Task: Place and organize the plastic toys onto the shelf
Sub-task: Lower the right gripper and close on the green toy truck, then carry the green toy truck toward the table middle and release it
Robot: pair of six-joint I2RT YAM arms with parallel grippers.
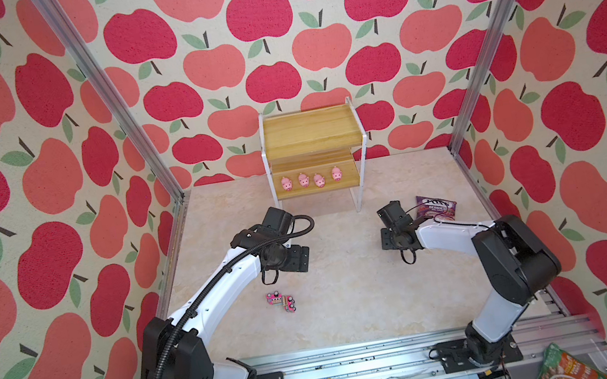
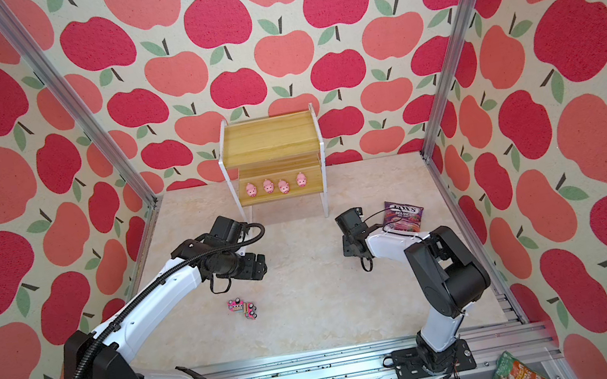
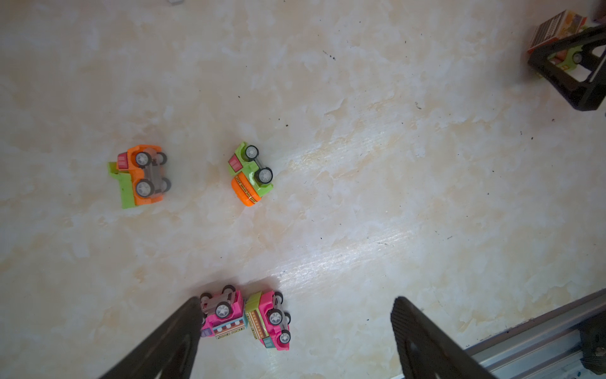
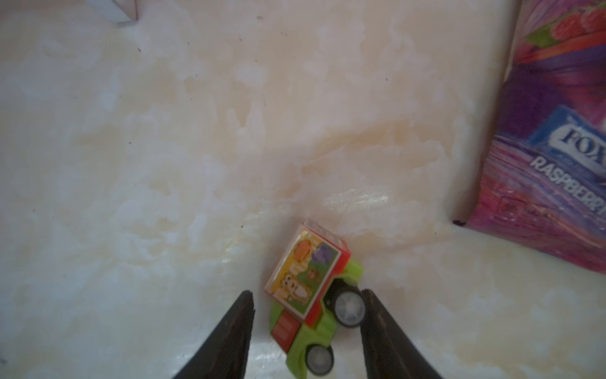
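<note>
The shelf (image 1: 310,132) stands at the back with several pink pigs (image 1: 287,183) in a row on its lower board. Two pink trucks (image 1: 283,301) lie on their sides, touching each other. In the left wrist view they (image 3: 224,313) lie beside one finger of my open left gripper (image 3: 296,300), and an orange truck (image 3: 142,175) and a green truck (image 3: 251,174) lie tipped over farther off. My right gripper (image 4: 307,293) straddles a green truck with a picture box (image 4: 308,279). One finger touches its wheel; the other stands a small gap away.
A purple candy bag (image 1: 436,207) lies just right of the right gripper, close to the truck (image 4: 551,147). A white shelf leg (image 4: 121,11) shows at the frame's edge. A snack pouch (image 1: 565,368) sits off the table at the front right, past the metal rail (image 1: 366,361).
</note>
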